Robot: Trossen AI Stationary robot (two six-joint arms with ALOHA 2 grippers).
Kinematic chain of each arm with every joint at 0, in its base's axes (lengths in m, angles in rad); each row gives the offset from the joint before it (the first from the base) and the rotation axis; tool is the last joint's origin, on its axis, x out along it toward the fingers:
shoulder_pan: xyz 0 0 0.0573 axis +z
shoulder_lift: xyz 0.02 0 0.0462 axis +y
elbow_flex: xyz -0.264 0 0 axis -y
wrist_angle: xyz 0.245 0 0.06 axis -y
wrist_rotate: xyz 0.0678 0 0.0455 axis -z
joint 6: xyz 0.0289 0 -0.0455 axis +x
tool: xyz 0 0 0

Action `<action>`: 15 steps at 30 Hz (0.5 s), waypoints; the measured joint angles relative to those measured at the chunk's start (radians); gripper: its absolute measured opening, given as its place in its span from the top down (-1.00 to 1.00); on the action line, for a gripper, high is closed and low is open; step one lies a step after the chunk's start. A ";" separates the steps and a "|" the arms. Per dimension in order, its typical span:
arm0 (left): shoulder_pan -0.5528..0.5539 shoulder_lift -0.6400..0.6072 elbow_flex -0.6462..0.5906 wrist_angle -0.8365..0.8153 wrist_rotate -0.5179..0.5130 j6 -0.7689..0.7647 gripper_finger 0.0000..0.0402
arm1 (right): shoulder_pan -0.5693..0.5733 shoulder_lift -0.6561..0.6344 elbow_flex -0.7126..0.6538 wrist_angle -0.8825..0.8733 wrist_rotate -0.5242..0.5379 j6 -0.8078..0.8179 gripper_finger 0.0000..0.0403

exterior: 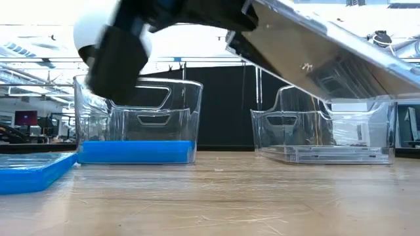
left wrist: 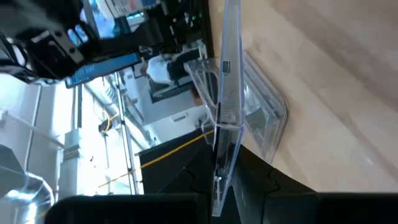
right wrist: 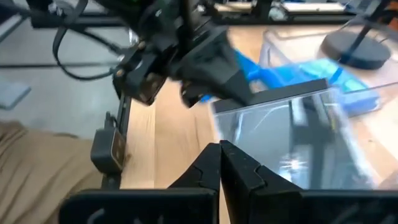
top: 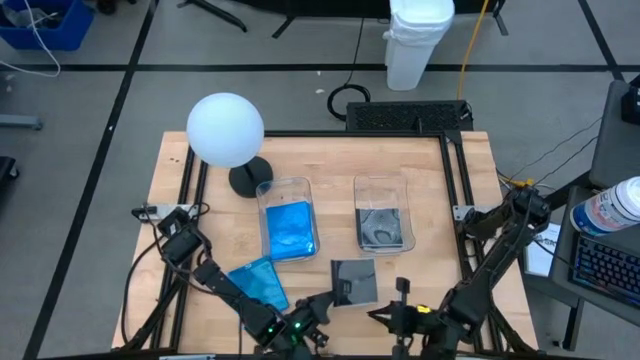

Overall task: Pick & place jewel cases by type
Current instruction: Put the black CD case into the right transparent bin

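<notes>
Nearest the overhead camera stands a white globe lamp (top: pixel 225 129) on a dark round base, at about 10 o'clock on the wooden bench (top: pixel 320 165). Just at 3 o'clock of the base sit two clear bins side by side: the left bin (top: pixel 287 220) holds bright blue jewel cases (top: pixel 290 232), the right bin (top: pixel 384 214) holds dark grey jewel cases (top: pixel 382 230).

Toward 6 o'clock of the bench, the left claw (top: pixel 322 306) is clamped on the edge of a dark jewel case (top: pixel 354 282), which extends from the claw toward 1 o'clock and lies just at 6 o'clock of the gap between the bins. In the table-level view this case (exterior: pixel 321 56) is lifted off the wood and tilted, its high end toward the claw and its low end over the right bin. The left wrist view shows the case (left wrist: pixel 227 106) edge-on, running straight out from between the dark fingers.

One loose blue case (top: pixel 260 284) rests flat on the bench at 9 o'clock of the held case, partly under the left arm.

The right claw (top: pixel 401 296) waits at 3 o'clock of the held case, apart from it, fingers pressed together with nothing between them
</notes>
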 joint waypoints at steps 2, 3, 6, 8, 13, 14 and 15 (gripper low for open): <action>-0.017 0.000 0.000 0.000 -0.001 0.010 0.80 | 0.014 -0.009 0.000 0.001 0.033 0.009 0.97; -0.025 0.000 0.000 0.000 -0.003 0.013 0.79 | 0.020 -0.013 0.000 -0.001 0.055 0.023 0.95; -0.045 0.000 0.000 -0.001 -0.009 0.016 0.78 | 0.031 -0.026 0.000 -0.016 0.082 0.094 0.84; -0.057 0.000 0.000 -0.001 -0.009 0.024 0.80 | 0.032 -0.038 0.000 -0.037 0.076 0.158 0.72; -0.078 -0.018 0.000 0.008 -0.008 0.042 0.80 | 0.036 -0.066 0.000 -0.232 0.034 0.331 0.33; -0.081 -0.028 0.000 0.005 -0.008 0.043 0.80 | 0.042 -0.075 0.000 -0.308 0.055 0.393 0.25; -0.083 -0.039 0.000 0.005 -0.008 0.044 0.80 | 0.048 -0.084 -0.001 -0.385 0.076 0.465 0.17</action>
